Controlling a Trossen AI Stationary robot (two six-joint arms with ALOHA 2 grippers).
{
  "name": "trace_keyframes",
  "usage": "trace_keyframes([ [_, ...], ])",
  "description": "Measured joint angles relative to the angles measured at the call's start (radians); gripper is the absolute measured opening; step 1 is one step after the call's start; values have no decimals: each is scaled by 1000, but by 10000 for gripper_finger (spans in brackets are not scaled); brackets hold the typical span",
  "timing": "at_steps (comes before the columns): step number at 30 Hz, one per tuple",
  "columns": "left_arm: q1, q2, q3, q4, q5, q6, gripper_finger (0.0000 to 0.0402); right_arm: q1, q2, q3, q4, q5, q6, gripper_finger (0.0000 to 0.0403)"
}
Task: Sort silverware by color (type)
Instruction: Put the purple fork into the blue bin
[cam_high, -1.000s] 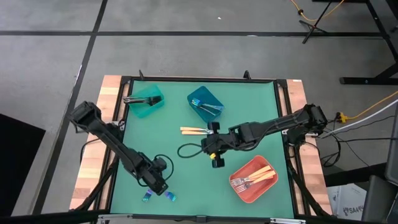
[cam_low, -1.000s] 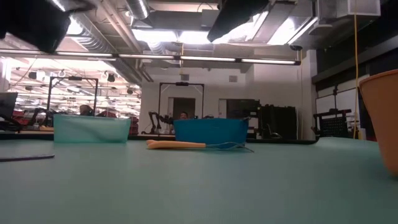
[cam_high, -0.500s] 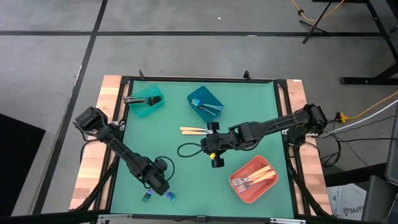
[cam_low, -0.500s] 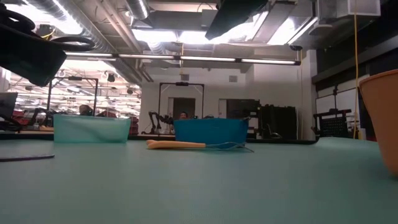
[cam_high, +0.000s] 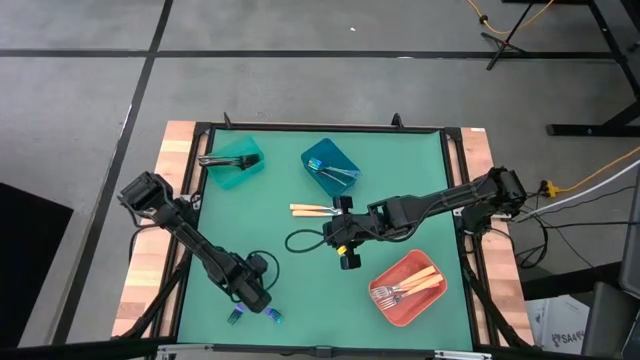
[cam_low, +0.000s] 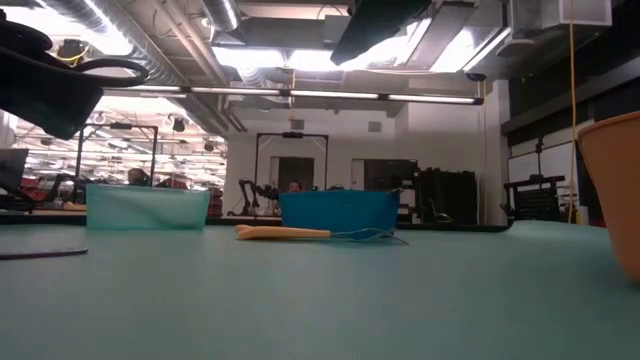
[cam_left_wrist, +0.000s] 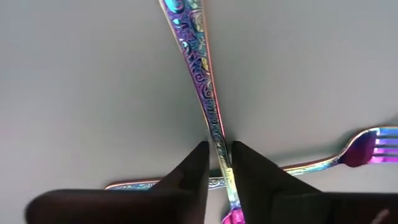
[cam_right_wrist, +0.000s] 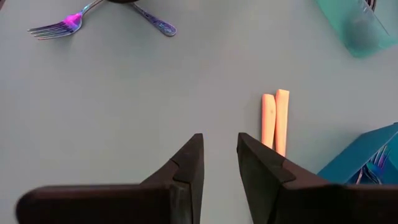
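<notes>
We log the left gripper (cam_left_wrist: 217, 163) low over the green mat, fingers narrowly parted astride an engraved iridescent blue-purple fork (cam_left_wrist: 200, 81) crossing a second iridescent fork (cam_left_wrist: 348, 152). Right gripper (cam_right_wrist: 219, 163): slightly open, empty, two orange-handled utensils (cam_right_wrist: 274, 121) just ahead. Printed lettering on the white package off the table.

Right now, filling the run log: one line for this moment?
left gripper: fingers astride iridescent fork, near table edge | right gripper: open, mid-table | gold-handled forks: unsorted
</notes>
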Motion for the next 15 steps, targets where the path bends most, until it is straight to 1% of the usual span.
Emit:
trace_keyframes([
  [7, -1, 0, 0, -7, -20, -20, 24, 0, 0, 0, 0, 0, 0, 89],
  [15, 1, 0, 0, -11, -26, -20, 13, 0, 0, 0, -26, -1, -3, 89],
])
